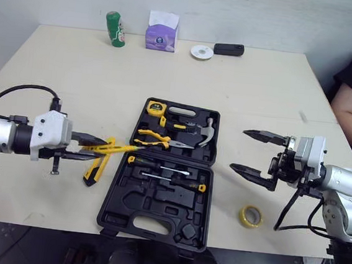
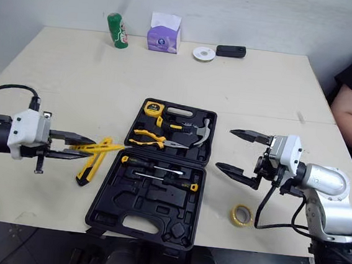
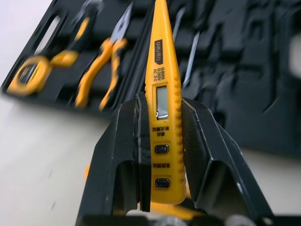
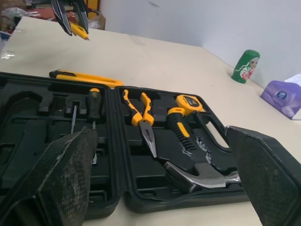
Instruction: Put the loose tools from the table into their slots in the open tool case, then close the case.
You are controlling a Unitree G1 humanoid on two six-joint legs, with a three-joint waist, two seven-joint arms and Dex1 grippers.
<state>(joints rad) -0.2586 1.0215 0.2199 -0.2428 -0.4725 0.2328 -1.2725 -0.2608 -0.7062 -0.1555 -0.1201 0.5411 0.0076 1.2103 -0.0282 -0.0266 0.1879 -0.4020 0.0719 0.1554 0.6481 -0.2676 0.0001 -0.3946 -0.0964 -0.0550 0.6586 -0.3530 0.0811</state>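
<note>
**Tester pen clamped in the left gripper at the case's edge**

The left gripper [image 1: 96, 149] sits at 9 o'clock from the open tool case [image 1: 155, 220]. Its two black fingers [image 3: 124, 141] press on either side of a yellow tester pen [image 3: 157, 56]. The pen's button end lies between the pads. Its long tip juts past the fingertips toward 3 o'clock and reaches the case's left edge near the hinge. Just beneath the pen, a yellow utility knife [image 1: 94, 171] lies on the table [image 1: 75, 78].

The right gripper [image 1: 238, 150] hangs at the case's 3 o'clock, fingers spread wide apart. A tape roll [image 1: 250, 215] lies at 4 o'clock. Slotted in the case are a tape measure [image 1: 156, 109], pliers [image 1: 156, 141], a hammer [image 1: 204, 131] and screwdrivers [image 1: 166, 168].
</note>
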